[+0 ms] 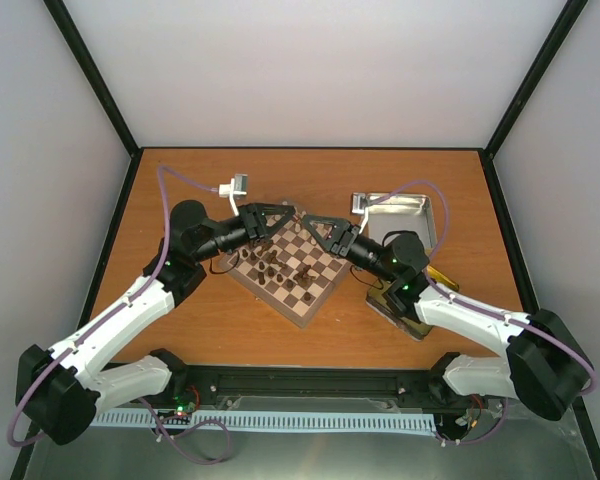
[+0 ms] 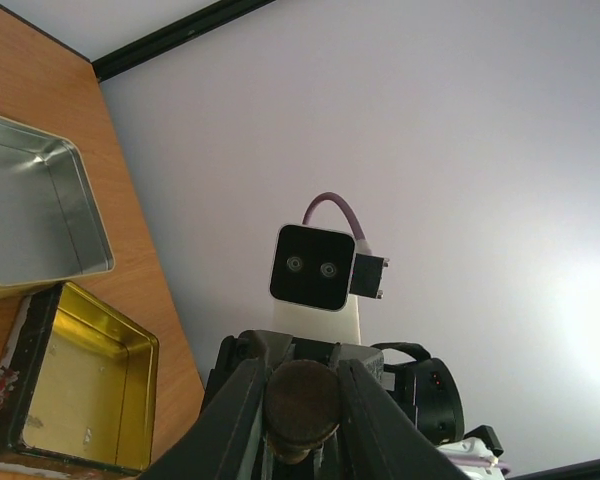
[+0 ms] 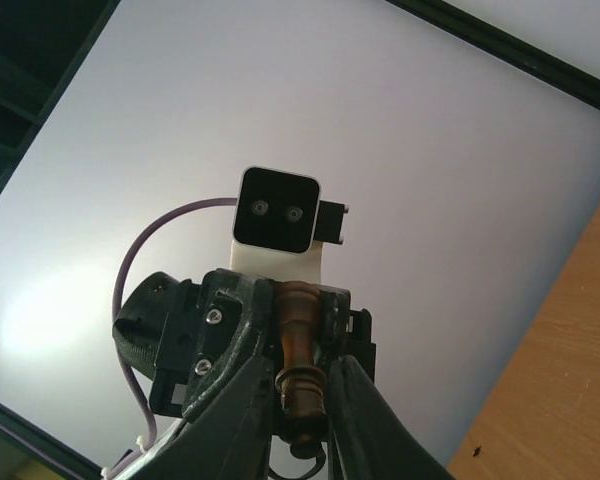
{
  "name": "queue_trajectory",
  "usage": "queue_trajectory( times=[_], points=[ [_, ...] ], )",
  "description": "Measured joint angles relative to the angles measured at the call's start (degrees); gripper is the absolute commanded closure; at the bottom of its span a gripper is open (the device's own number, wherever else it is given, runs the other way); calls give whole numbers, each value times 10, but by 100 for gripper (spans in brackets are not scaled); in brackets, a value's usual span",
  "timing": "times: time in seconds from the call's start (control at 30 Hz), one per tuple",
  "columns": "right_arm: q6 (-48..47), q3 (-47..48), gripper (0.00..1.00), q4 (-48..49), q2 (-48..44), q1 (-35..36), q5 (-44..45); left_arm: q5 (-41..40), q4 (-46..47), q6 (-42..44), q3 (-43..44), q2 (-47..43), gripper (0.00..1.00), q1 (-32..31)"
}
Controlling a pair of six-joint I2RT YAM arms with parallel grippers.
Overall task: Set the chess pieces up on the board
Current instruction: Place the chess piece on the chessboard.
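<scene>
Above the far corner of the board (image 1: 302,316) my two grippers meet tip to tip. A dark brown chess piece (image 3: 298,340) lies lengthwise between them. My left gripper (image 2: 300,372) is shut on its base end, whose round underside (image 2: 302,402) faces the left wrist camera. My right gripper (image 3: 302,368) has its fingers (image 3: 248,400) still part open around the piece's slim upper part. From above, the left gripper (image 1: 286,214) and right gripper (image 1: 312,222) nearly touch. Several dark pieces (image 1: 276,266) stand on the board.
A silver tin (image 1: 408,214) lies open at the back right, also in the left wrist view as the silver tin (image 2: 42,208). A gold tin (image 2: 80,392) sits nearer, partly under the right arm (image 1: 450,310). The enclosure walls stand close around the wooden table (image 1: 180,320).
</scene>
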Motion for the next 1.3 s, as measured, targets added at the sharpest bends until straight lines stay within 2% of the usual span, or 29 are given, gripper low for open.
queue_trajectory(
  times=[0.2,0.43,0.5,0.53,0.57,0.63,0.67,0.83,0.97,1.1,1.3],
  points=[
    [13,4,71,-1,9,0,-7,-9,-3,3,0,0,90,0],
    [16,9,90,-8,12,1,-17,-12,-2,6,0,1,89,0],
    [14,9,94,-11,12,1,-17,-13,-2,7,0,1,82,0],
    [14,10,96,-13,12,1,-16,-14,-2,8,0,1,74,0],
    [14,12,97,-19,12,1,-15,-15,-3,9,0,2,60,0],
    [8,21,97,-39,12,1,-14,-20,-7,19,0,1,46,0],
    [2,29,97,-58,10,2,-13,-22,-11,26,0,2,42,0],
    [-58,67,97,-240,-16,2,12,-72,-100,102,2,1,30,0],
    [-143,135,97,-467,-23,2,46,-184,-227,198,6,-2,26,0],
    [-232,236,97,-671,9,2,66,-326,-344,296,17,-23,22,0],
    [-310,335,97,-852,95,31,89,-477,-397,390,44,-91,18,0]
  ],
)
